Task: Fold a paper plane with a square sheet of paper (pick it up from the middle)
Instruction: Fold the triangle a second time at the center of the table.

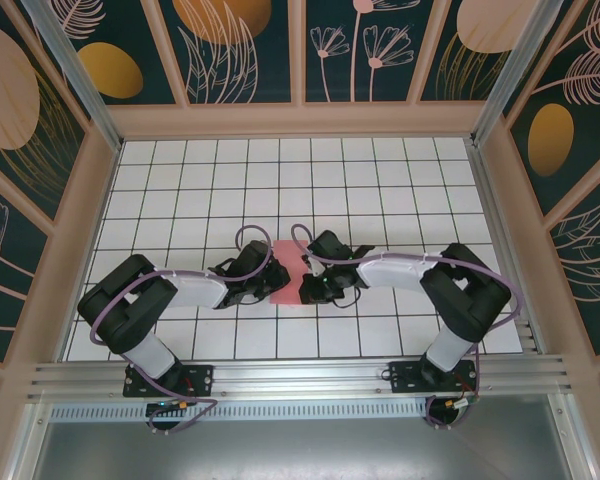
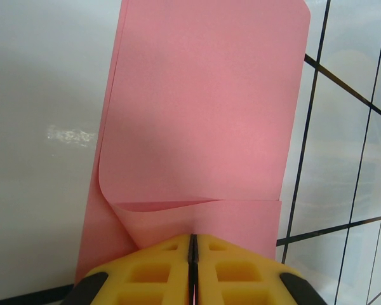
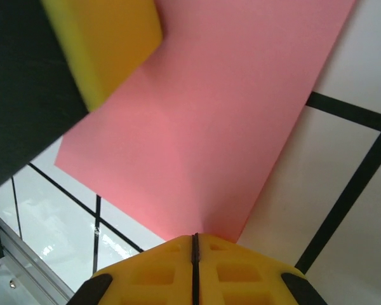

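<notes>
The pink sheet of paper [image 1: 287, 265] lies at the middle of the surface [image 1: 380, 180], folded over on itself into a narrow double layer. The left hand [image 2: 192, 244] sits at its 9 o'clock side with its yellow fingers shut on the near edge. The right hand [image 3: 194, 241] sits at 3 o'clock, shut as well, and the paper's edge runs straight into the seam between its fingers, so it looks pinched there too.

Several things could go wrong from here:
- **Crooked crease:** In the left wrist view the upper layer curls up at about 7 o'clock and the lower layer peeks out along the left. Pressing down now would probably set a crooked crease.
- **Tear or slip:** The paper is thin and each hand has only a small bite of it. Any pull in opposite directions could tear it or slip it free.
- **Collision:** The hands are very close. The left one's yellow finger looms at 10 o'clock in the right wrist view, so a careless swing could knock them together.

The surface is glossy white tile with black grid lines, and the sheet would likely slide on it easily. Around it stand walls [image 1: 240, 50] of dark teal panels printed with leaves and orange ovals, framed in pale wood. A metal rail [image 1: 300, 378] at 6 o'clock carries the arm bases.
</notes>
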Controlling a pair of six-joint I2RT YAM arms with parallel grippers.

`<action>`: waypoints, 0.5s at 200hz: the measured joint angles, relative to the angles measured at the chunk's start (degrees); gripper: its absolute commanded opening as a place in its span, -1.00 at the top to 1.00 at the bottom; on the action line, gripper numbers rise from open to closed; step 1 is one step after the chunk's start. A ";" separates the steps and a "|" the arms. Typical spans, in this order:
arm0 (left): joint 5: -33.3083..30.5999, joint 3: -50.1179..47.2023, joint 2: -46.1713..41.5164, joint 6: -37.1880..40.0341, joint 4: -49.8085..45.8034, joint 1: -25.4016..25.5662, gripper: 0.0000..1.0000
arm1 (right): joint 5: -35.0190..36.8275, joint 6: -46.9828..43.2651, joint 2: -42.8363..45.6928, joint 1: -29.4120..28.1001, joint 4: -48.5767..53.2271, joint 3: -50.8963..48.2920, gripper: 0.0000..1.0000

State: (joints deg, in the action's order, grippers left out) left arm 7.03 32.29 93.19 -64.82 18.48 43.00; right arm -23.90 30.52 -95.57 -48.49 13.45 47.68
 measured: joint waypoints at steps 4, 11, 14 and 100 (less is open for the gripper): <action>0.02 -0.02 0.00 0.00 0.02 0.00 0.78 | 0.00 0.00 -0.09 -0.02 -0.04 -0.17 0.79; 0.00 -0.07 -0.02 0.00 0.13 0.00 0.78 | -0.04 0.00 -0.13 -0.04 -0.09 -0.59 0.79; 0.02 -0.11 -0.02 0.00 0.15 0.00 0.78 | -0.07 0.02 -0.13 -0.04 -0.11 -0.81 0.79; 0.00 -0.28 -0.04 -0.17 0.52 0.00 0.78 | -0.11 0.00 3.87 -0.04 -0.96 -2.91 0.80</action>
State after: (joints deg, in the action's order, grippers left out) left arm 7.03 32.01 93.14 -64.99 19.00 43.00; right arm -24.01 30.52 -91.70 -48.53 12.49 44.77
